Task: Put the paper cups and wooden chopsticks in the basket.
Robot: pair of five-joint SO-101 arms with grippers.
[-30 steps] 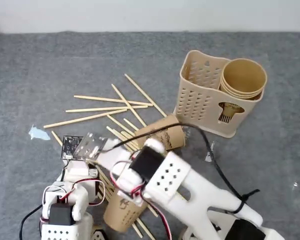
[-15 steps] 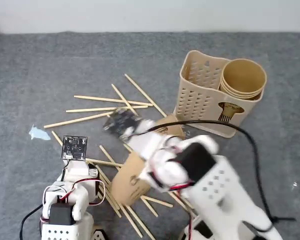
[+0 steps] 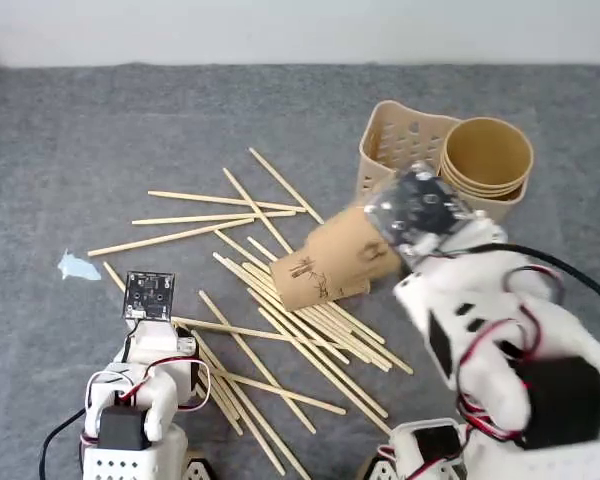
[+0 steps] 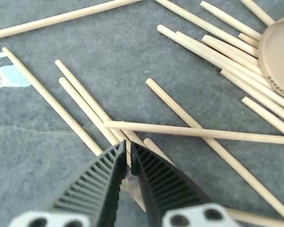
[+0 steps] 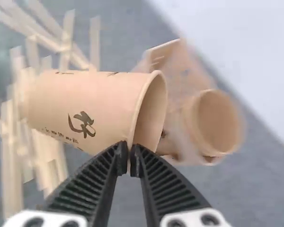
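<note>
High view: the basket [image 3: 398,150] holds a stack [image 3: 488,152] of cups nested in one compartment. One more cup [image 3: 330,268] hangs on its side near it, carried by my right arm. The chopsticks [image 3: 280,320] lie scattered on the tabletop [image 3: 80,130] (none in the basket that I can see), so most of the job is left.

Left wrist view: the left claw [image 4: 128,158] is closed and empty above the chopsticks.

Right wrist view: the right claw [image 5: 128,160] pinches the cup's rim, with the basket beyond.

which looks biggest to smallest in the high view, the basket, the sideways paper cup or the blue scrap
1. basket
2. sideways paper cup
3. blue scrap, clearly the smallest
</note>
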